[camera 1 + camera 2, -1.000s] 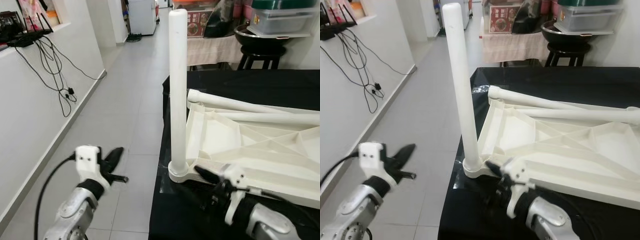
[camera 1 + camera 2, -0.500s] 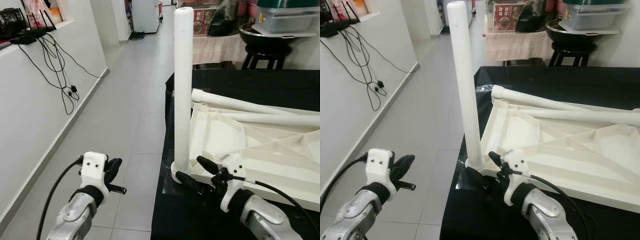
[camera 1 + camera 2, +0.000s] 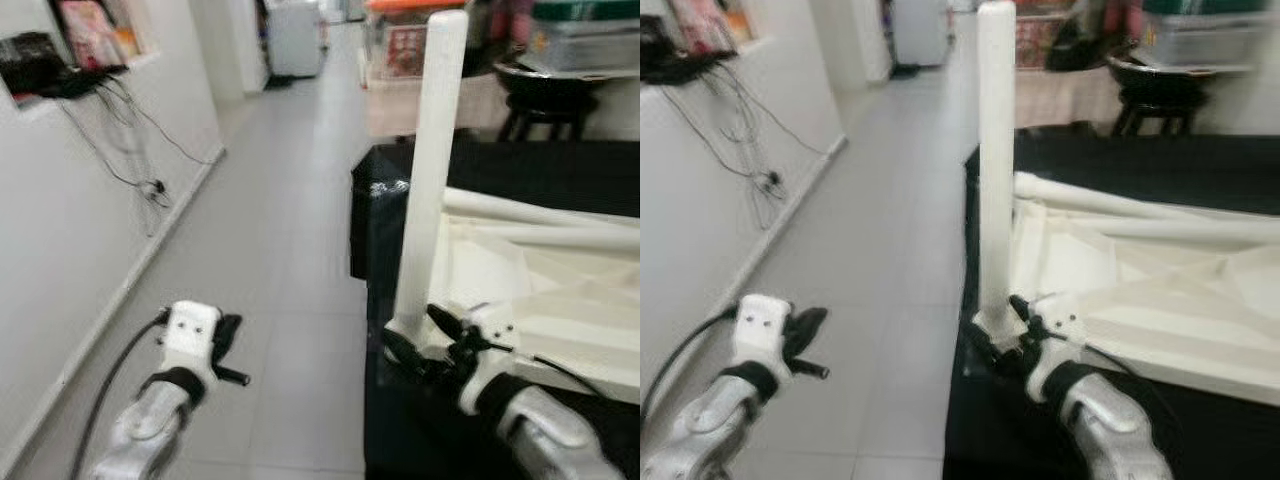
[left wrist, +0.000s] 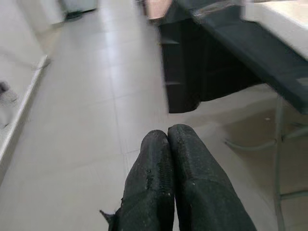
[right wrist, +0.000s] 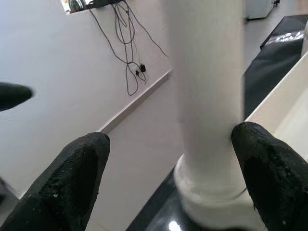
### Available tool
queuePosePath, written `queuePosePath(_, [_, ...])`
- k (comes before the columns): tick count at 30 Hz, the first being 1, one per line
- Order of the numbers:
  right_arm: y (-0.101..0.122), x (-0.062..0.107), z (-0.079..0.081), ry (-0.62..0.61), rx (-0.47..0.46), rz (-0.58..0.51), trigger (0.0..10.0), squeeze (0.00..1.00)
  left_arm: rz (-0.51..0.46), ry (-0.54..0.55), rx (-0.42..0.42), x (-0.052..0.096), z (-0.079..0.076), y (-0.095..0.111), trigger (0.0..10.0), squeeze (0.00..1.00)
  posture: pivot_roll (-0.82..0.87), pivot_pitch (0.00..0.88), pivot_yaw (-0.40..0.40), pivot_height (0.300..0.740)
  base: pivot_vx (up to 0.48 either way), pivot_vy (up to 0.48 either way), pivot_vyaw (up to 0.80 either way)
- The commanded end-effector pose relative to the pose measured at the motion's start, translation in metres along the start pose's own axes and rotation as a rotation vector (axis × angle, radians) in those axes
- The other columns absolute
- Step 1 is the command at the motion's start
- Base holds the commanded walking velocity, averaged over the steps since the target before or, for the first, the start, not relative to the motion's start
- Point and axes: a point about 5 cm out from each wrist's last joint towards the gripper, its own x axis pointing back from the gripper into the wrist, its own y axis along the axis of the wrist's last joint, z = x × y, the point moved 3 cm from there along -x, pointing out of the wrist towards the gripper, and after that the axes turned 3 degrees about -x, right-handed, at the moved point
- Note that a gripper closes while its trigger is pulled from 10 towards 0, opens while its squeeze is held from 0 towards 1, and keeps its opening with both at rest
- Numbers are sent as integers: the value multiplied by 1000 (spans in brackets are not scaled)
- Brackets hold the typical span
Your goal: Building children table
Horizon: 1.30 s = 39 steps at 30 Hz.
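1. Currently the white plastic table top [image 3: 545,285] lies upside down on a black-covered surface [image 3: 560,170], filling the right half of the left eye frame. The frames are blurred.
2. One white table leg [image 3: 428,170] stands upright in the socket at the top's near left corner, running from frame centre up to the top edge.
3. Two more loose legs [image 3: 1140,205] lie flat across the upturned top, centre right of the right eye frame.
4. Right gripper [image 3: 432,338] sits at the base of the standing leg, lower centre-right. Its fingers [image 5: 79,168] are spread wide to either side of the leg, one touching or just beside it, the other well apart; nothing is grasped.
5. Left gripper [image 3: 228,345] hovers over the grey tiled floor [image 3: 290,230] at lower left, apart from the black surface. In the left wrist view its fingers [image 4: 154,178] are pressed together with nothing between them.
6. Cables [image 3: 130,150] hang down the white wall [image 3: 60,240] at upper left.
7. A black stool [image 3: 545,100] stands beyond the black surface, upper right.
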Motion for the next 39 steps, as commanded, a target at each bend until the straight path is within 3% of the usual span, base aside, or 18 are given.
queuePosePath(1, [-4, -2, 9, 50, -14, 11, 10000, 0, 8, -9, -6, 1, -3, -3, 10000, 0, -72, 1, 47, 740, 0, 480, 0])
queuePosePath(11, [-7, -1, 1, 10, 8, 38, 10000, 0, 0, -11, -2, 1, -3, -2, 10000, 0, -73, 0, 48, 740, 0, 168, 0])
queuePosePath(13, [-6, -3, 11, 74, 26, 44, 10000, 0, -8, -20, -7, 1, -3, -1, 10000, 0, -70, 0, 48, 740, 0, 0, 0])
queuePosePath(17, [-3, -7, 15, 87, 43, 30, 10000, 0, -19, -16, -5, 1, -3, 1, 10000, 0, -69, 1, 50, 740, 0, 0, 0])
queuePosePath(23, [8, -28, 12, 13, 73, -23, 10000, 0, -39, 3, -23, -1, 1, 5, 10000, 0, -58, 0, 54, 740, 0, 0, 0])
queuePosePath(25, [12, -44, 12, -35, 101, -43, 10000, 0, -54, -7, 1, -3, -1, 8, 10000, 0, -55, 0, 59, 740, 0, 0, 0])
queuePosePath(28, [13, -58, 22, 10, 159, -43, 10000, 0, -69, -9, 19, -4, -2, 9, 10000, 0, -52, 0, 60, 740, 0, 0, 0])
queuePosePath(34, [9, -67, 39, 144, 229, -25, 10000, 0, -79, -12, 34, -6, -2, 8, 10000, 0, -37, 0, 52, 740, 305, 0, 130])
queuePosePath(39, [6, -70, 37, 136, 219, -17, 10000, 0, -84, -10, 49, -8, -1, 7, 10000, 0, -37, 0, 52, 740, 433, 0, 285])
